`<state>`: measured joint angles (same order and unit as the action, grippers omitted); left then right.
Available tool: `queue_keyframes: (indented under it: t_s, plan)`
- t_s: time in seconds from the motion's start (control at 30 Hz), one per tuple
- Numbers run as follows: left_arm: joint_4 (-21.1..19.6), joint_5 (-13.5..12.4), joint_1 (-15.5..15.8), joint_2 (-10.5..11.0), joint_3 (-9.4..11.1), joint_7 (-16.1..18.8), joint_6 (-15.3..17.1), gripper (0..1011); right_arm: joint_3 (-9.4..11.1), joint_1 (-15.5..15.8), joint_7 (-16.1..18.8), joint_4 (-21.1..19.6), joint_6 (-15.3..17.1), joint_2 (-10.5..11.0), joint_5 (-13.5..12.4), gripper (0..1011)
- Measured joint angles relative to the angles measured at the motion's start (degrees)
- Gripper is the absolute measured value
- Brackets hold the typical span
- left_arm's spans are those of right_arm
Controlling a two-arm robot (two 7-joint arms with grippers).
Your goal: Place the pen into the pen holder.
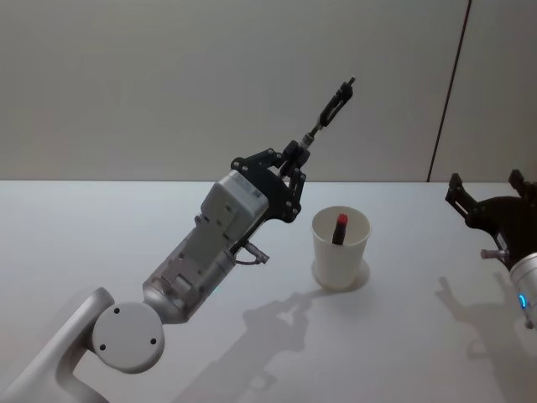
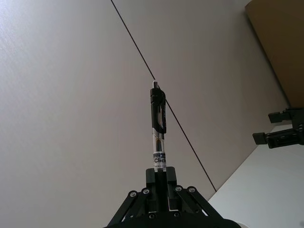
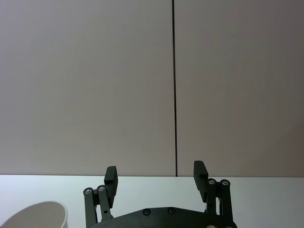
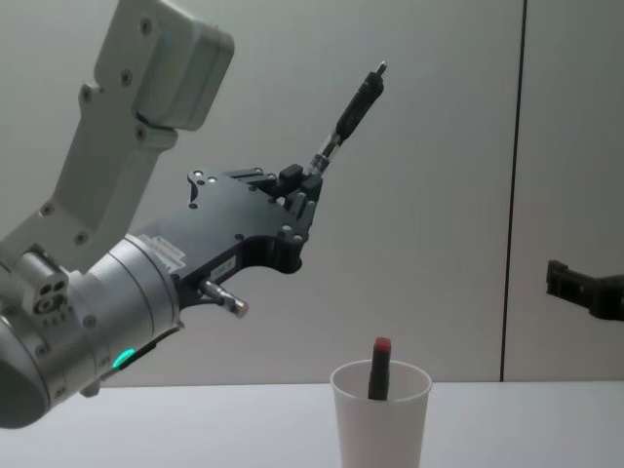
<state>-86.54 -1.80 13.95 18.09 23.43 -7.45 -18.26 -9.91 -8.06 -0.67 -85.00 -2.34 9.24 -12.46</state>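
Observation:
My left gripper (image 1: 298, 161) is raised above the table, left of the pen holder (image 1: 337, 264), and is shut on the lower end of a black and clear pen (image 1: 332, 107). The pen points up and away to the right, as the chest view shows of the pen (image 4: 349, 112) and left gripper (image 4: 302, 185). In the left wrist view the pen (image 2: 158, 123) rises from the closed left gripper (image 2: 160, 173). The pen holder (image 4: 380, 429), a white paper cup, stands upright with a dark red-capped marker (image 4: 378, 366) in it. My right gripper (image 1: 485, 181) hovers open to the cup's right.
The white table (image 1: 126, 235) stretches wide around the cup. A plain wall with a dark vertical seam (image 3: 174, 85) stands behind. In the right wrist view the cup's rim (image 3: 38, 209) shows beside the open right gripper (image 3: 155, 171).

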Motion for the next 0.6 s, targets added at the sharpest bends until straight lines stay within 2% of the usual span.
queue_keyframes:
  t_s: [0.4, 0.6]
  plan:
    - [0.9, 0.2, 0.4, -0.3, 0.0, -0.7, -1.6, 135, -0.1, 1.1, 4.6, -2.7, 0.8, 0.7, -1.1, 1002]
    - [1.1, 0.3, 0.5, -0.3, 0.0, -0.9, -2.0, 135, -0.2, 1.9, 8.8, -5.3, 1.9, 1.1, -2.8, 1002]
